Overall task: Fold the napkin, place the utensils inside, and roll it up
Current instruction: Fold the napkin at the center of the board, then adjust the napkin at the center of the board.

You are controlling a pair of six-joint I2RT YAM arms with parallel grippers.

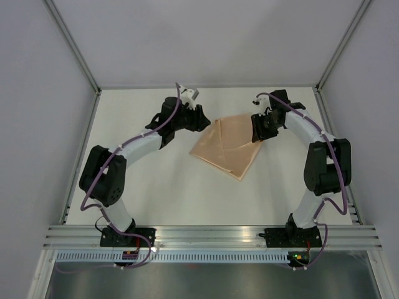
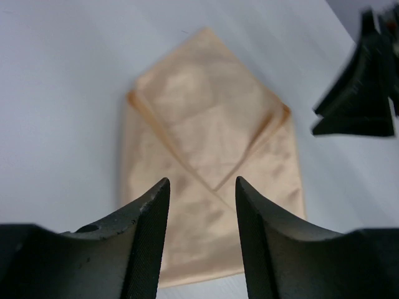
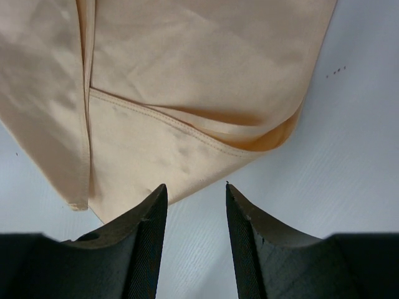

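Cloth: the thin, soft, peach-orange square napkin (image 1: 225,146) lies folded on the white table (image 1: 156,187), toward the far middle, between the two arms. Its flaps overlap, with a hemmed corner on top.
Cutlery: no cutlery shows in any view.
Left side: the left gripper (image 2: 201,182) hangs by the cloth's far left side, its fingers parted with nothing between them.
Right side: the right gripper (image 3: 195,185) sits over bare table just beside the cloth's corner, its fingers likewise apart and empty.
Handling: the napkin looks light and limp, with a slight sheen. The layers would likely slide over one another, and it would sag once lifted. It is not fragile.
Where to hold: a hemmed edge or corner seems best. The raised fold (image 3: 249,134) near the right fingers offers a lip. A pinch there should catch only the top layer, while a deeper pinch would probably take several layers.
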